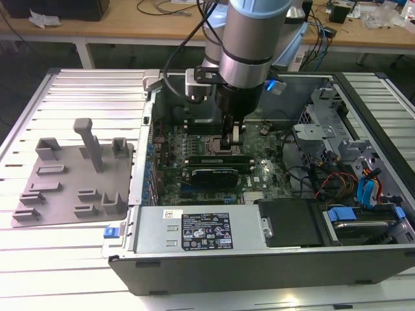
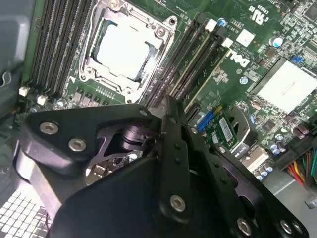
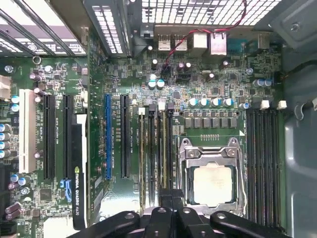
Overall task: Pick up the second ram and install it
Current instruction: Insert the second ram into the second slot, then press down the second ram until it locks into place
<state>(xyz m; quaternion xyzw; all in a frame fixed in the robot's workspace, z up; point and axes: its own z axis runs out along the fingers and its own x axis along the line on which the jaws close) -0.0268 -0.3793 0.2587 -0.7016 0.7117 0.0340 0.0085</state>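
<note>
Tool lowered inside the open computer case, just beside the processor socket, its fingers drawn together over the memory slots. They do not pinch the second ram. Thin green sticks stand in those slots under the tool, so seating appears largely done; final latching is not visible. The grey parts tray sits toward the desk's edge at the exterior view's left.

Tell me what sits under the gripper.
Under the gripper lie the memory slots beside the processor, with green sticks seated in them. The fingers' tips have nothing between them.
</note>
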